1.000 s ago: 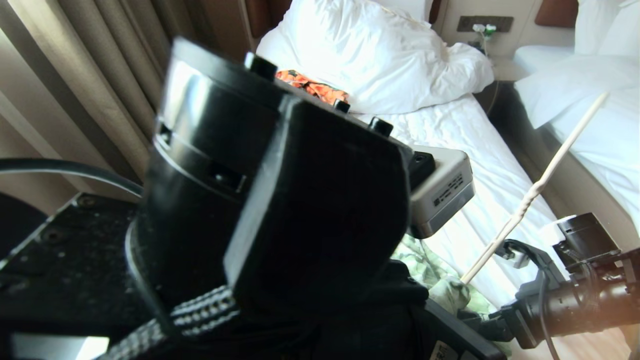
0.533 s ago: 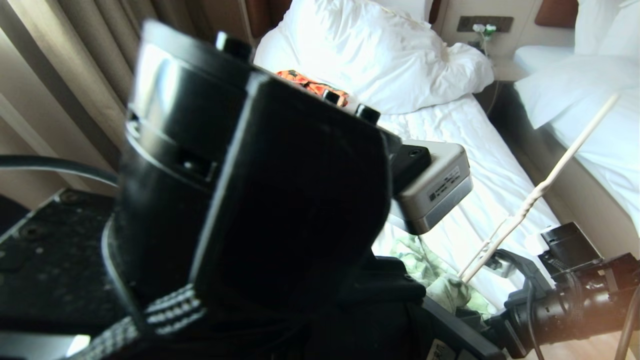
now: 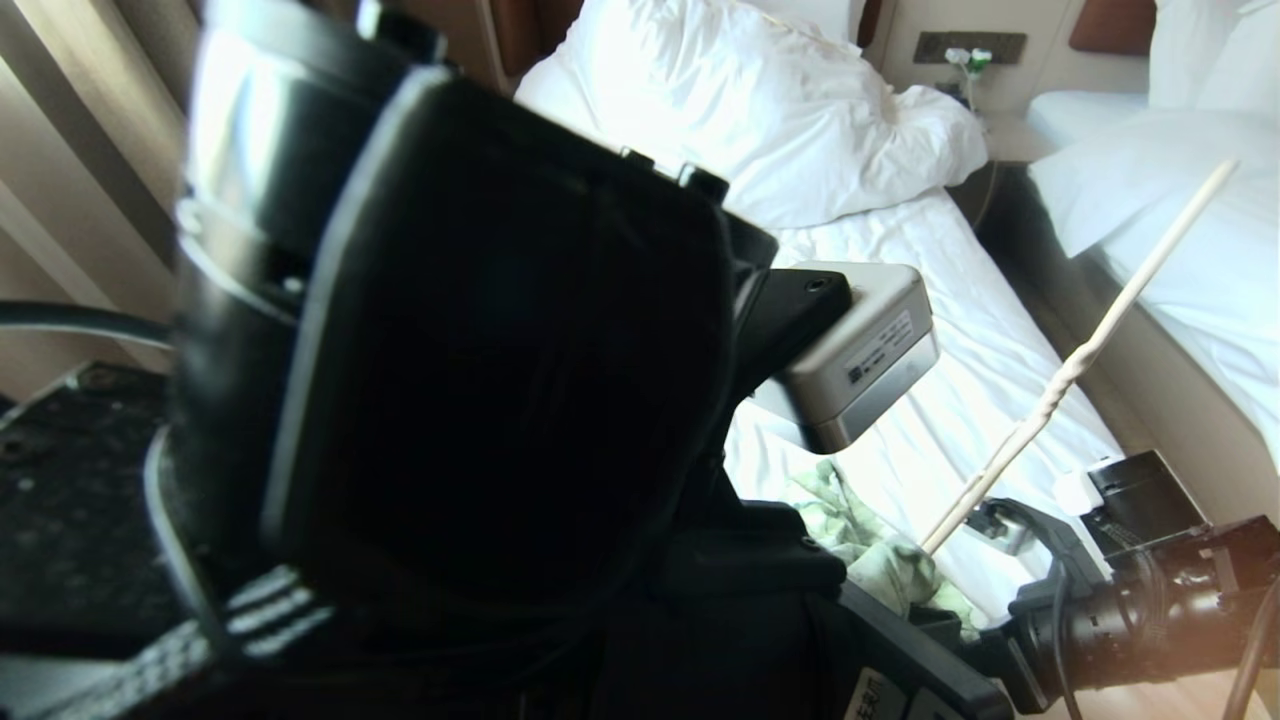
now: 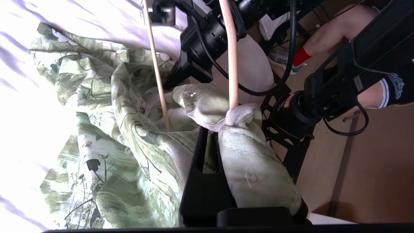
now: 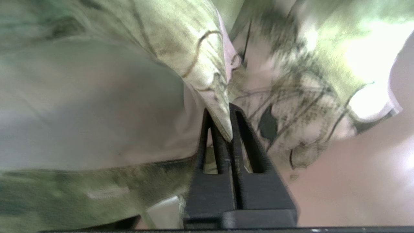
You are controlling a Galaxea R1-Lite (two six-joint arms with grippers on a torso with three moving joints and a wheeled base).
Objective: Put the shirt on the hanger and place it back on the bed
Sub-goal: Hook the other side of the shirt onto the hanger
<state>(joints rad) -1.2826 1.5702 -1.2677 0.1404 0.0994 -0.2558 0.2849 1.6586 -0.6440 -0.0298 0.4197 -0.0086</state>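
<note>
The light green printed shirt (image 3: 862, 540) lies crumpled at the near edge of the bed (image 3: 960, 330). The cream hanger (image 3: 1075, 370) rises slanting out of it toward the right. In the left wrist view my left gripper (image 4: 212, 129) is shut on a bunched fold of the shirt (image 4: 106, 136), right where one hanger (image 4: 231, 48) rod enters the cloth. Fabric drapes over one finger. My right gripper (image 5: 223, 116) is shut on a pointed fold of the shirt (image 5: 97, 97). The left arm's bulk hides most of the head view.
A big white pillow (image 3: 760, 110) lies at the head of the bed. A second white bed (image 3: 1200, 260) stands to the right across a narrow gap. Curtains (image 3: 60, 150) hang on the left. A person's legs (image 4: 339, 29) are on the wooden floor beside the robot.
In the head view the left arm's wrist has shifted up and left and now covers the orange garment by the pillow. The hanger and the right arm have barely moved.
</note>
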